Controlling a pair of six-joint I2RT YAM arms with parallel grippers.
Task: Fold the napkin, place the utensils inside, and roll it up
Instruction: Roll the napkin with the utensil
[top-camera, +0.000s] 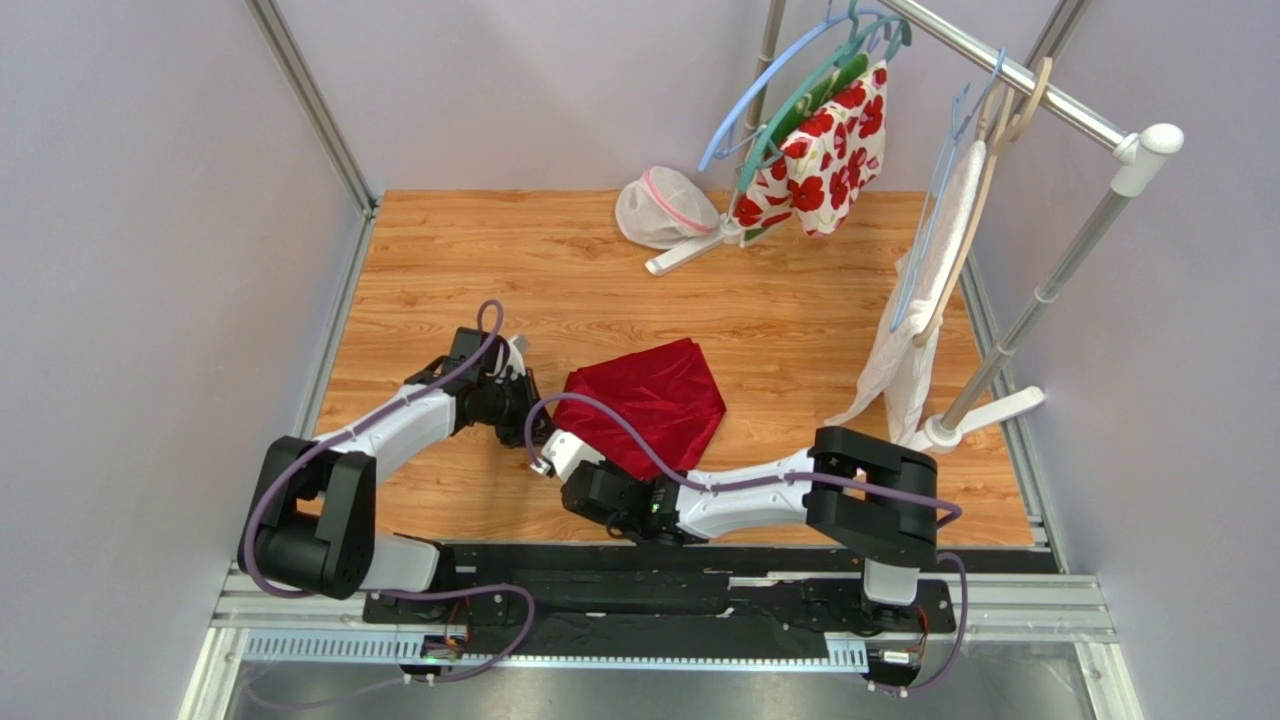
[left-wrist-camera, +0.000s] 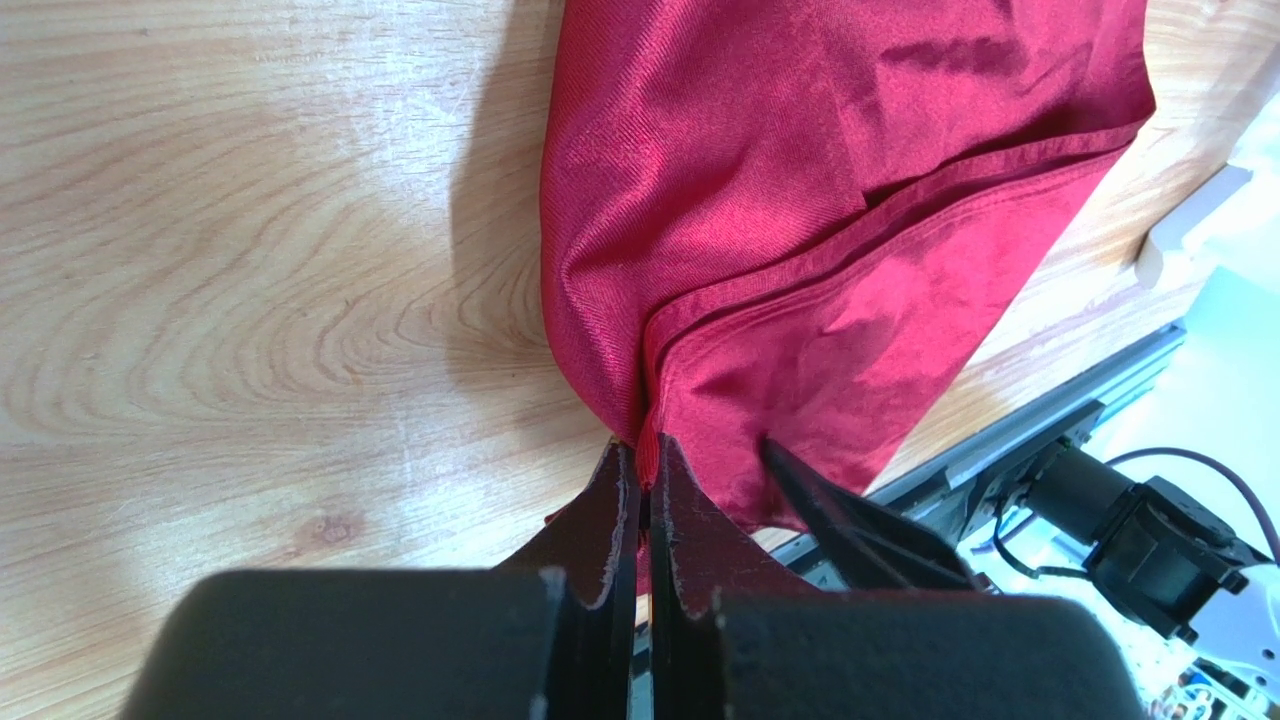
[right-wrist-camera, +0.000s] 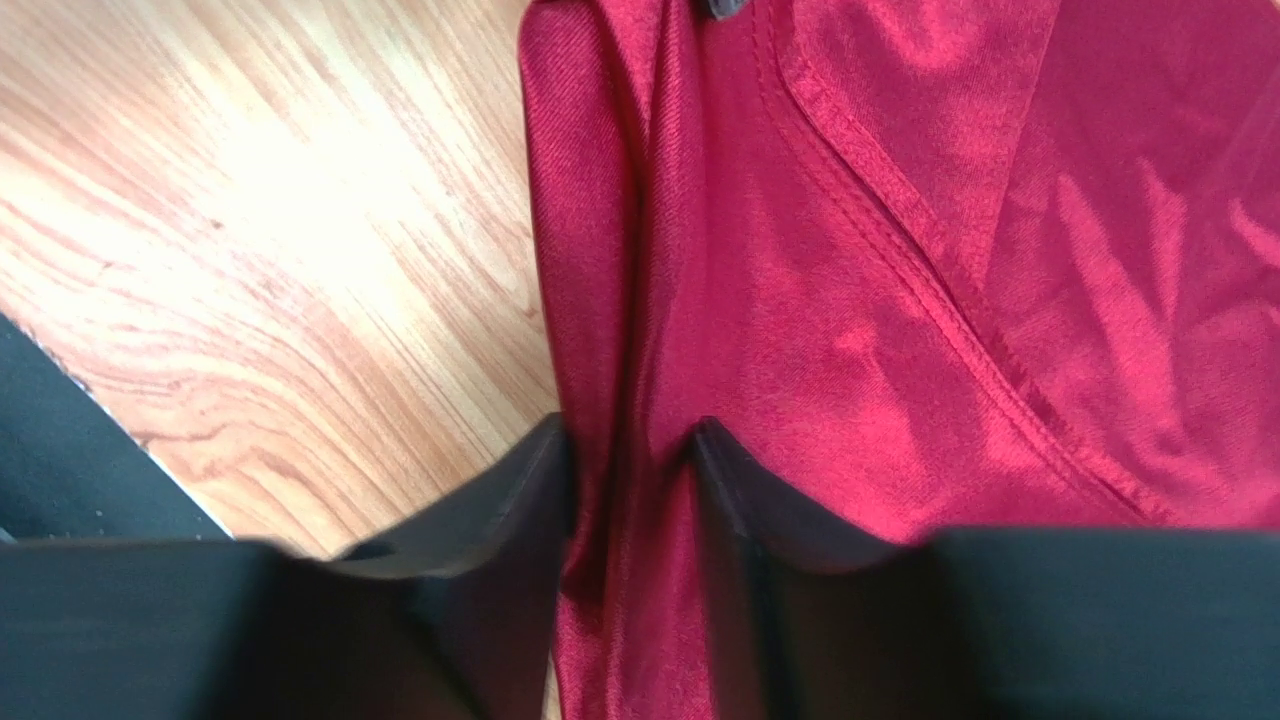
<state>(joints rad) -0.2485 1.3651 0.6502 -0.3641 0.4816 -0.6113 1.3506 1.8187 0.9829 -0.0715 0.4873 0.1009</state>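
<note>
Pinching, left gripper (left-wrist-camera: 646, 462): pressed together on the napkin (top-camera: 649, 402) at its left corner.
Right gripper (right-wrist-camera: 631, 446): fingers flank a fold; clamping unclear.
Napkin: on table (top-camera: 451, 270), long axis near-left to far-right.

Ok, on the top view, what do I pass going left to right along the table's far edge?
White bag → flowered cloth → white towel.

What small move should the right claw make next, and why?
Probably close the right claw fully on the napkin. Its fingers stand apart on both sides of a fold of the red cloth, while the left claw is shut on a corner. With both claws holding, the napkin could then be lifted and folded.
</note>
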